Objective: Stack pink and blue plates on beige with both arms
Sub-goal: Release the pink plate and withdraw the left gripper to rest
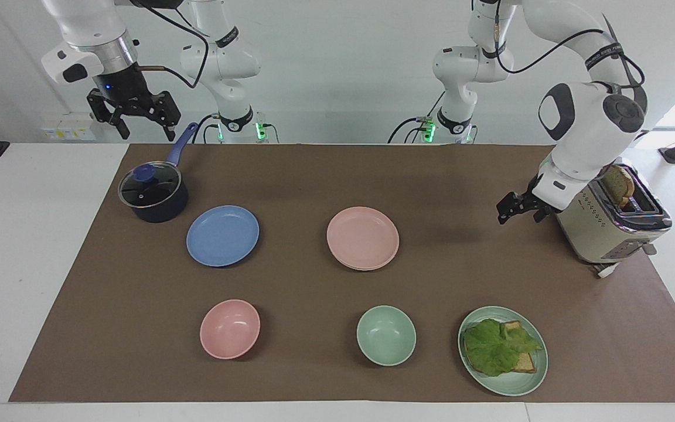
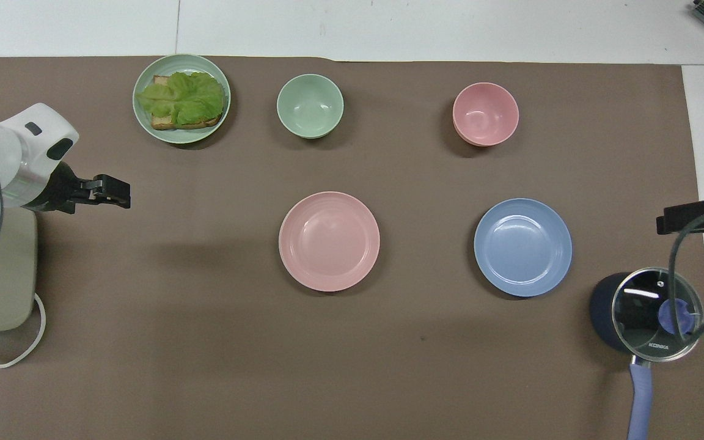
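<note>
Brown matting [image 1: 314, 176] covers the white counter [image 1: 38, 264]. The right tool [image 1: 132, 114] hangs wide open and empty over the counter's edge at the right arm's end, above the lidded dark-blue saucepan [image 1: 153, 196]. The round matte blue plate [image 1: 222, 235] lies just beside that pan, not yet stacked. Mid-counter, the round matte pink plate [image 1: 362, 237] sits on a pale rim, judged to be the beige plate [image 1: 365, 268]. The left tool [image 1: 516, 211], wide open and empty, hangs beside the beige toaster [image 1: 607, 217].

Risks: the right arm could knock the saucepan's handle on its way down. The shallow blue rim may slip from the fingers. An off-centre placement could slide.

Count: four plates, including the green one with lettuce and bread [image 1: 503, 350]. Two bowls, pink [image 1: 229, 329] and green [image 1: 385, 335]. One saucepan, one toaster.
</note>
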Action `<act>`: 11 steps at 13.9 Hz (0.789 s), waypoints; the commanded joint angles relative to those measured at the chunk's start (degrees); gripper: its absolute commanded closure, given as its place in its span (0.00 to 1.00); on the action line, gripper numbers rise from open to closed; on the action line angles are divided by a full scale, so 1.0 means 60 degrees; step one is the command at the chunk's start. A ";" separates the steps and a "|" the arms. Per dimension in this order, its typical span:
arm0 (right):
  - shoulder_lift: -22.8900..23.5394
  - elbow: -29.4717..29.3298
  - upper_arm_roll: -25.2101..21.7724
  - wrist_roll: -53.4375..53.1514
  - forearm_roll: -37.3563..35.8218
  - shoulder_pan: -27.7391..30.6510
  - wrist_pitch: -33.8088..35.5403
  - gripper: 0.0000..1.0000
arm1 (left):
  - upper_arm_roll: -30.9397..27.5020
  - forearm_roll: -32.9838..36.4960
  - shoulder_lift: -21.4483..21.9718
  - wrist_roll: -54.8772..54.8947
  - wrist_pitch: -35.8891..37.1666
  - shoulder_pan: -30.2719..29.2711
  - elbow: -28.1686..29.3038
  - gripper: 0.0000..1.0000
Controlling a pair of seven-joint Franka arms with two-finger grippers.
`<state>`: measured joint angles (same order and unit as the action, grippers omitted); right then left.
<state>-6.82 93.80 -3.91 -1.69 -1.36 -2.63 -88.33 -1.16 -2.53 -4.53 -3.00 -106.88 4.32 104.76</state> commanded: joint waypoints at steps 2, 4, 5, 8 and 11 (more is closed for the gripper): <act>-0.0123 0.0377 0.0022 0.0267 -0.0007 0.0116 -0.0175 0.00 | 0.0106 0.0407 0.0271 0.0251 0.1243 -0.0061 -0.0774 0.00; -0.0108 0.0421 0.0022 0.0252 -0.0007 0.0116 -0.0204 0.00 | 0.0106 0.0392 0.0330 0.0237 0.1814 -0.0032 -0.1286 0.00; -0.0108 0.0494 0.0022 0.0296 -0.0007 0.0116 -0.0277 0.00 | 0.0106 0.0392 0.0374 0.0251 0.2005 -0.0031 -0.1463 0.00; -0.0064 0.1166 0.0022 0.0369 0.0008 0.0131 -0.1023 0.00 | 0.0120 0.0392 0.0739 0.0237 0.2271 -0.0002 -0.1552 0.00; 0.0009 0.2220 0.0022 0.0442 0.0008 0.0116 -0.2222 0.00 | 0.0106 0.0392 0.1033 0.0237 0.2300 -0.0031 -0.1567 0.00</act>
<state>-6.16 102.49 -3.97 -0.86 -1.36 -2.62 -97.33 -0.59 -1.35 0.28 -2.14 -94.53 4.28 95.54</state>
